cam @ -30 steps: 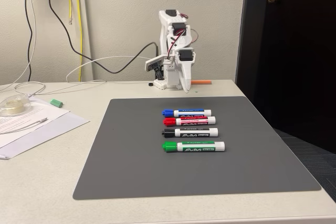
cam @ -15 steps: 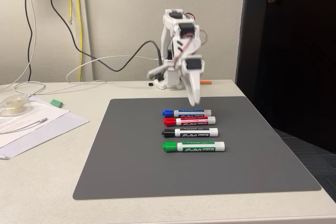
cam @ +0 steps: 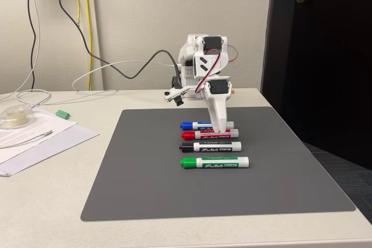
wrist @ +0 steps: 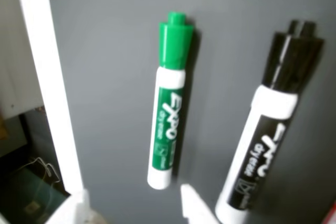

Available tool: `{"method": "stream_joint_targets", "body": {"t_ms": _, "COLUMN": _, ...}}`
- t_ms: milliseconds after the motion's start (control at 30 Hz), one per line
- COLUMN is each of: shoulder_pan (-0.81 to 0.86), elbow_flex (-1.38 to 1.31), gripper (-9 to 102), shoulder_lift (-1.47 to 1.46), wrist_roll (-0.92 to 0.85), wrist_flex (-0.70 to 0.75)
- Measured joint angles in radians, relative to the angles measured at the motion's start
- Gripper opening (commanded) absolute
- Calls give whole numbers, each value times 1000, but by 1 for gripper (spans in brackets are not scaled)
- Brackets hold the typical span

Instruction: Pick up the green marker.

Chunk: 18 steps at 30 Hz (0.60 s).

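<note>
On the dark mat [cam: 145, 172], nearest the camera in the fixed view, the green marker [cam: 214, 161] lies untouched; the gripper [cam: 220, 130] hovers over the red marker [cam: 209, 134], jaw state unclear; approach and grasp remain.

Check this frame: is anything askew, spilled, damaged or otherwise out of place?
Nothing stands out. Four capped markers lie parallel in a neat row on the grey mat, with the green marker nearest the camera in the fixed view and the black marker next to it. None is skewed or uncapped, and nothing is spilled.
</note>
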Motion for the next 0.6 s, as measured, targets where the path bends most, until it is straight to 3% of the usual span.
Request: {"method": "stream_joint_targets", "body": {"t_ms": 600, "shoulder_pan": 18, "elbow_flex": 81, "gripper": 27, "shoulder_lift": -61, "wrist_roll": 23, "wrist_flex": -164}}
